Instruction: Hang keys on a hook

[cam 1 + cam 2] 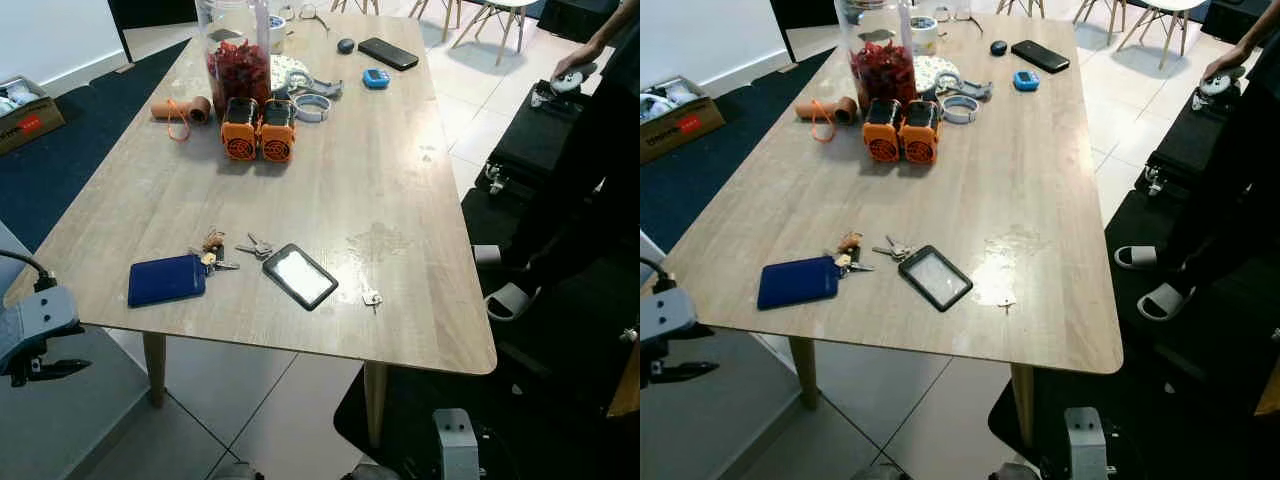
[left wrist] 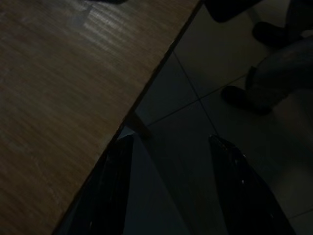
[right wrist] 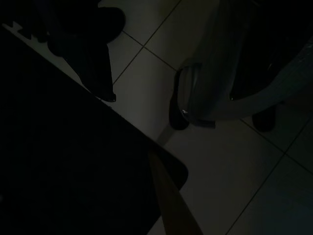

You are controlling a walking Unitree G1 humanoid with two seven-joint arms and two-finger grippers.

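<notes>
Keys on table; my grippers are by its near edge.

The keys (image 1: 222, 252) lie between a blue wallet (image 1: 166, 279) and a phone (image 1: 300, 276). My left gripper (image 2: 171, 191) hangs open, empty; my right gripper's state appears too dark to judge.

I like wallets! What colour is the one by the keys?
Dark blue wallet, clearest in the left eye view.

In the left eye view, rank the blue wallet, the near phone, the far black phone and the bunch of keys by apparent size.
1. blue wallet and near phone, too alike to separate
2. far black phone, though distance shrinks it
3. bunch of keys
</notes>
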